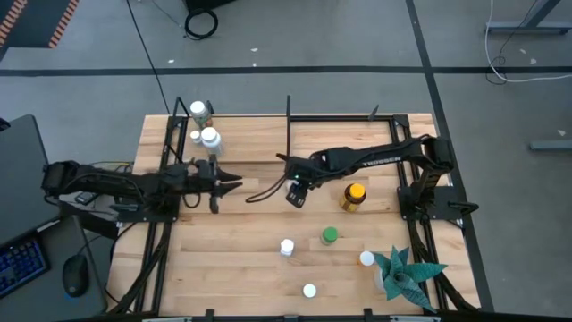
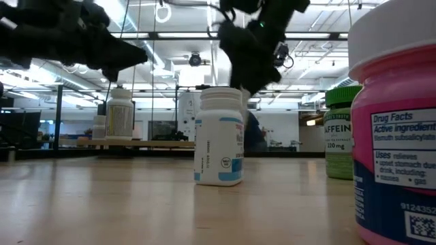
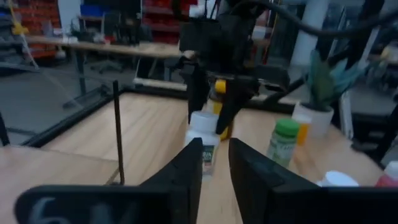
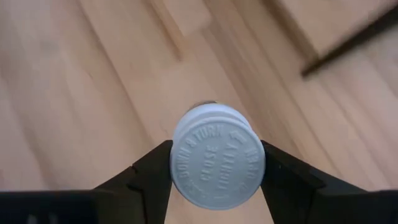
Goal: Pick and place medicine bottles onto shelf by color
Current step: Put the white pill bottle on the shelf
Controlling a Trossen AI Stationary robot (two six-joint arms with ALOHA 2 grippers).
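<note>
At table centre: right gripper [image 4: 216, 167], fingers clamped on either side of a white-capped bottle [image 4: 217, 163], gripped at the cap from above so the bottle hangs upright, probably for carrying to the shelf [image 1: 241, 125]. Left gripper [image 1: 234, 185] waits just to the left, fingers nearly together with a narrow gap, holding nothing. Shelf, back left: three pale bottles [image 1: 206, 134] grouped together, likely the white set. Loose on the table: amber bottle with yellow cap [image 1: 354, 197], green-capped bottle [image 1: 330, 236], three white-capped ones, teal plant [image 1: 404, 275].
</note>
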